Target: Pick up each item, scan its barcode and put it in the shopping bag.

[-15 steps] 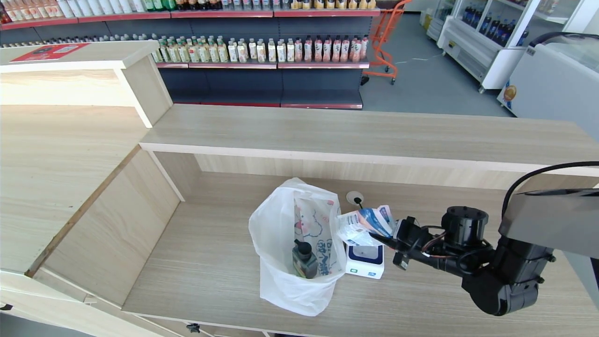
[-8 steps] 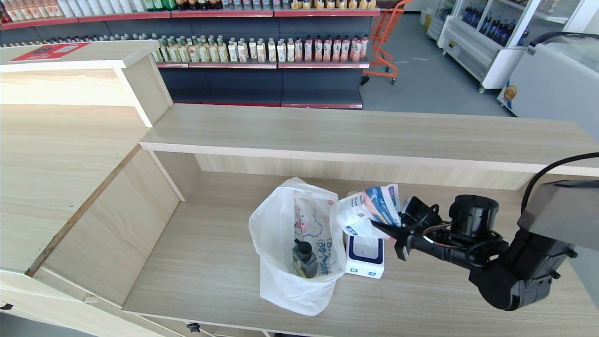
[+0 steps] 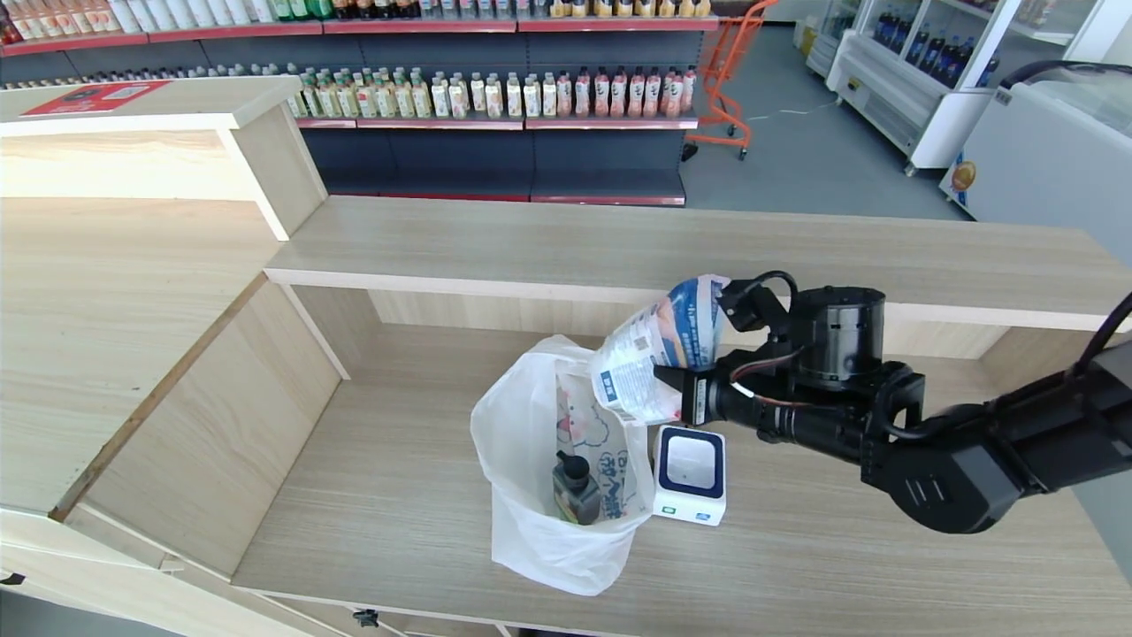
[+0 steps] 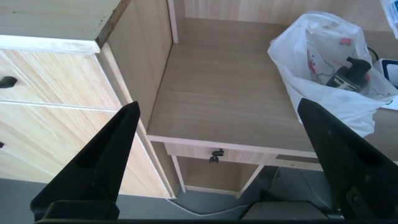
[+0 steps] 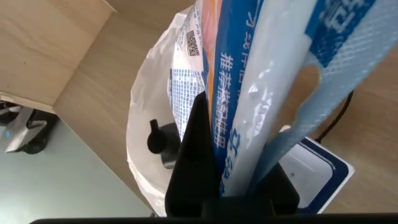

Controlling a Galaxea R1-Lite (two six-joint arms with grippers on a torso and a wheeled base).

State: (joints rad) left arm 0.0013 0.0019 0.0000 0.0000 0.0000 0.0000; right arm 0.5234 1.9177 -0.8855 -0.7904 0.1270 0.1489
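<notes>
Head view: your right gripper (image 3: 679,389) is clamped on the blue-and-white soft plastic pack (image 3: 650,349). It's held in the air over the 2 o'clock rim of the white plastic shopping bag (image 3: 508,442). The white-and-navy square scanner (image 3: 691,473) is at the bag's 3 o'clock, just beside it. Looks like the bagging step: shift the pack toward 9 o'clock over the mouth, lower, release.

Left wrist view: left gripper (image 4: 217,104) spread wide, empty, well apart from the bag.

Right wrist view: pack shows a QR code (image 5: 191,42) and dense blue print, not reading it out. Black pump bottle (image 5: 163,142) already bagged.
</notes>
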